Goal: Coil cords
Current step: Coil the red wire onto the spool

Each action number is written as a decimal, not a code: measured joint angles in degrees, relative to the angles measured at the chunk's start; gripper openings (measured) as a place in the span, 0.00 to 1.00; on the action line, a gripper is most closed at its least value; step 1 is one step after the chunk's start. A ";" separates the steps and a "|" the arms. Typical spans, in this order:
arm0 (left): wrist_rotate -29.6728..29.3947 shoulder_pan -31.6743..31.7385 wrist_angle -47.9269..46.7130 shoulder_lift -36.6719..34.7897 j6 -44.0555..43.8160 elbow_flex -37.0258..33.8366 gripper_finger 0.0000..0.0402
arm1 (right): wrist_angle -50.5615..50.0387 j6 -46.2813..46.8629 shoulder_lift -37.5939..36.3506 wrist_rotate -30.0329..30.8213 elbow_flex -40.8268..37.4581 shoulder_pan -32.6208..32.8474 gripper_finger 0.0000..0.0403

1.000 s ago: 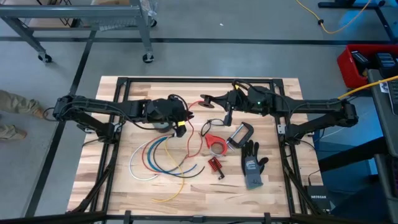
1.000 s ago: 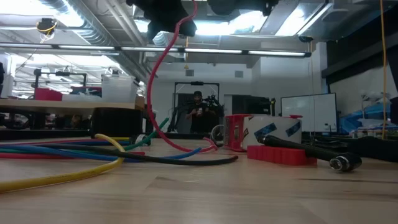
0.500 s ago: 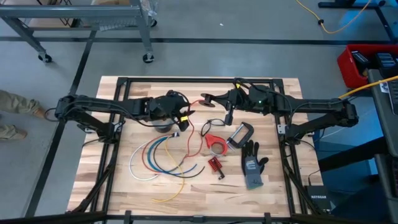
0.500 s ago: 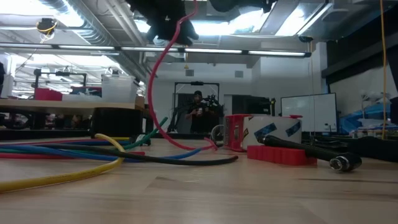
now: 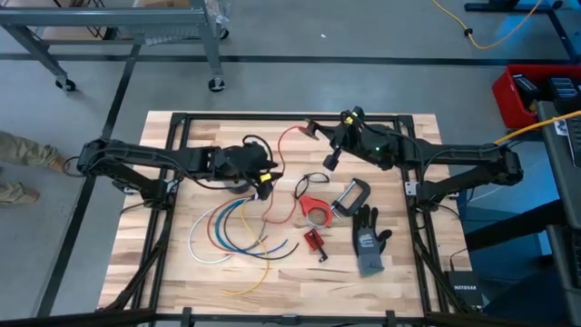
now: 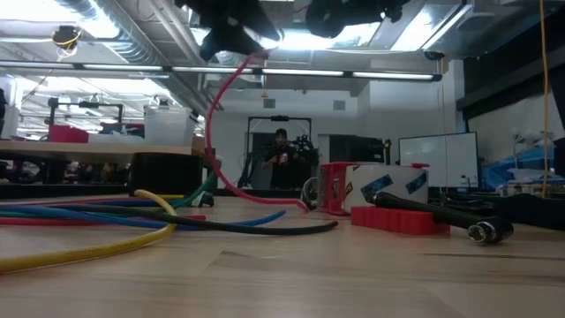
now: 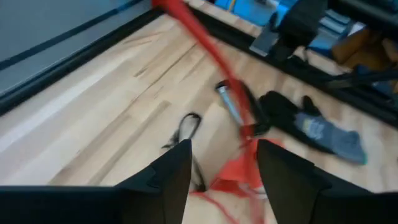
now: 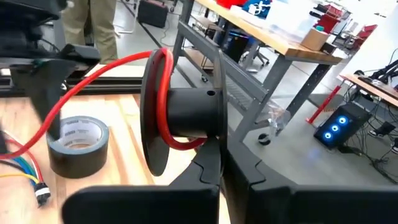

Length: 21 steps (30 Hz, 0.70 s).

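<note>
Right wrist view shows the job best: my right gripper (image 8: 208, 180) is clamped tight on the rim of a black spool (image 8: 183, 118), held up off the bench (image 5: 399, 282), and the red cord (image 8: 93, 71) has begun a turn around the hub. In the high view the rest of that red cord runs from the spool down through my left gripper (image 5: 263, 177), which hangs above the bench with its fingers partly open and the cord between them. The other cords (image 5: 227, 232) lie fanned on the bench just below it. To wind well, I judge I should retake the red cord with the left gripper near the spool, keep it lightly taut, and feed it squarely between the flanges so that turns don't slip off.
</note>
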 joint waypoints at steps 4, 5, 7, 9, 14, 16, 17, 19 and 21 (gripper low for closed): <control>-0.01 -1.13 1.16 0.73 -0.44 0.00 0.39 | 0.71 0.02 0.02 -0.02 -0.02 0.02 0.01; -0.02 -1.38 1.22 0.85 -0.55 0.00 0.39 | 0.95 0.02 0.00 -0.02 -0.02 0.02 0.01; -0.07 -1.75 1.46 0.90 -0.57 0.00 0.38 | 1.20 0.04 0.01 0.00 -0.02 0.02 0.01; -0.17 -1.90 1.77 0.92 -0.54 0.00 0.37 | 1.62 0.07 0.00 -0.20 -0.02 0.02 0.01; -0.31 -1.66 1.68 1.91 -0.50 0.00 0.35 | 1.72 0.13 0.00 -0.65 -0.02 0.04 0.01; -0.40 -1.64 1.83 2.02 0.02 0.00 0.33 | 1.74 0.15 0.01 -0.65 -0.02 0.02 0.01; -0.42 -1.66 1.73 2.04 0.19 0.00 0.31 | 1.73 0.14 0.01 -0.66 -0.02 0.02 0.01; -0.41 -1.66 1.77 2.06 0.55 0.00 0.26 | 1.72 0.15 0.01 -0.66 -0.02 0.02 0.01; -0.35 -1.70 1.77 2.04 0.42 0.00 0.19 | 1.78 0.15 0.02 -0.63 -0.02 0.02 0.01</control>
